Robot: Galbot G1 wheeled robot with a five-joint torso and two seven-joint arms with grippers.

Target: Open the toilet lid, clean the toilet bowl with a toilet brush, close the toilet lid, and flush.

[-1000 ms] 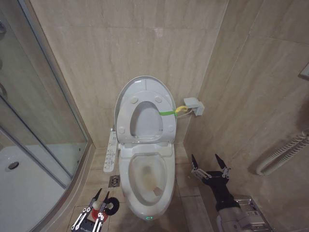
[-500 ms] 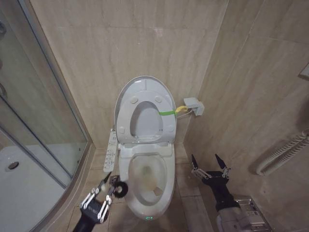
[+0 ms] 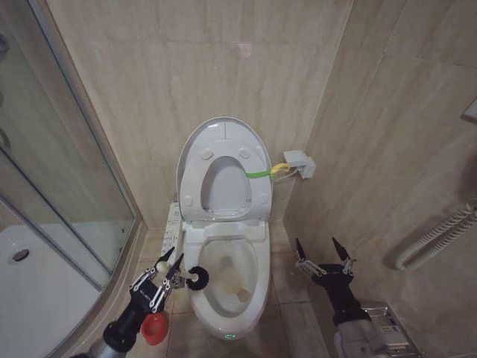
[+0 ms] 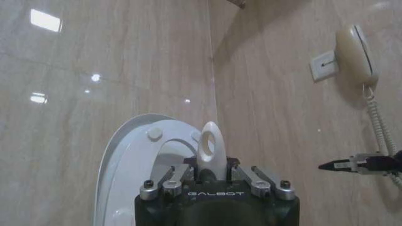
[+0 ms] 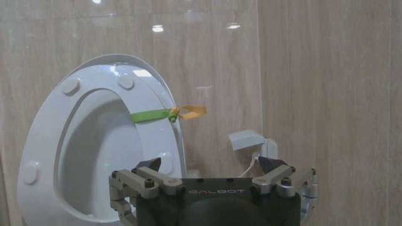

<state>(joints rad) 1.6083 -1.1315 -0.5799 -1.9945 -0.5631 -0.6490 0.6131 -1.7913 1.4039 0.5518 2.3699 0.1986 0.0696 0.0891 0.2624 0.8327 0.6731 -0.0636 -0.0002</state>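
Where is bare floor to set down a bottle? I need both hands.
The free patch is the tiled floor between the toilet bowl and the right gripper, which hangs open there. The bowl's other side is crowded: left gripper holding the toilet brush, red holder cup.

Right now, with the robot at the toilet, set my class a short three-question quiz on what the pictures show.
1. True or false: the lid is raised.
2. Which gripper holds the brush? A left, B right.
3. Fill in: the right gripper is ____, holding nothing.

Key: 1 true. 2 A: the left gripper grips the handle, with the brush head at the bowl rim. 3 open.
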